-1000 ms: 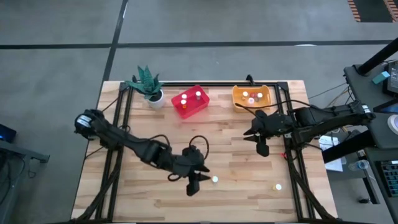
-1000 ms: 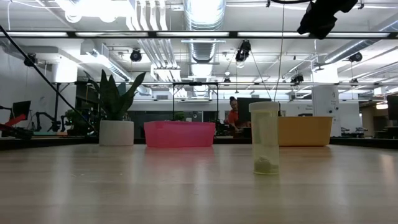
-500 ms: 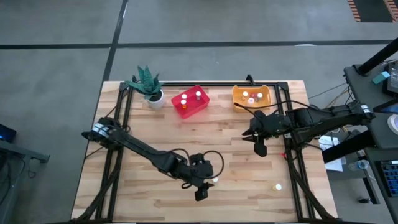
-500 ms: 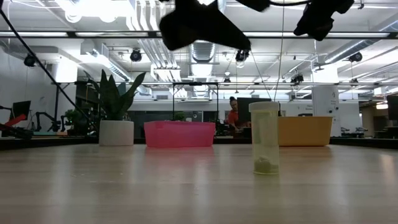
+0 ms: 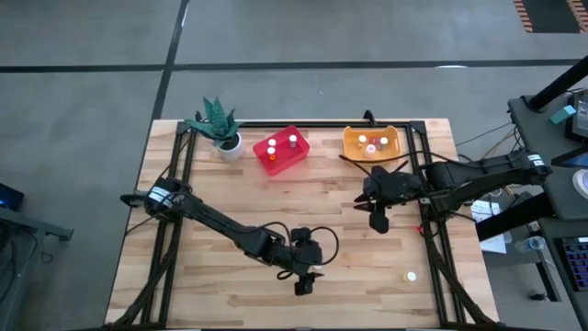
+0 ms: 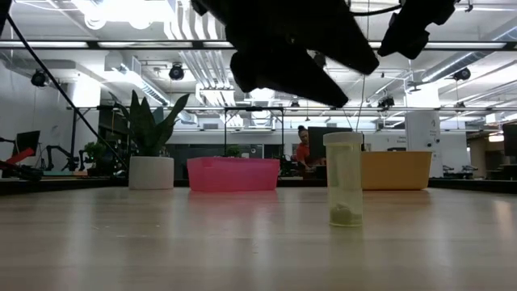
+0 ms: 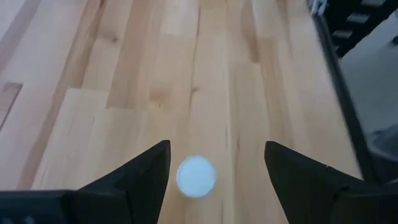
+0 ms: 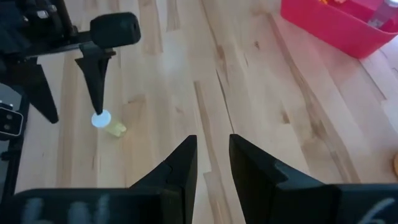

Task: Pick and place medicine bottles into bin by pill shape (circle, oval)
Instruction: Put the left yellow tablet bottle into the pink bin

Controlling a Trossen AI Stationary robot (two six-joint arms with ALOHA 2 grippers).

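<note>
Nearest me in the high view, at lower centre, my left gripper has swung in from the left over the last second and now hangs directly over a white-capped bottle standing on the table. Its jaws have spread as it travelled; the left wrist view shows the cap squarely between the two wide fingers, not yet touched. In my judgement that means the approach is done and what remains is a straight descent and a squeeze. In the low view the bottle stands upright at centre right, with the dark mass of the gripper above it.

At lower right of the high view a second bottle waits alone, well apart from the first.

Farther up, right of centre, my right gripper hovers over bare wood, fingers narrow with a slim gap and nothing between them; it has edged only slightly.

At the top, the red bin and the yellow bin each already contain several bottles, with a potted plant to their left.
</note>
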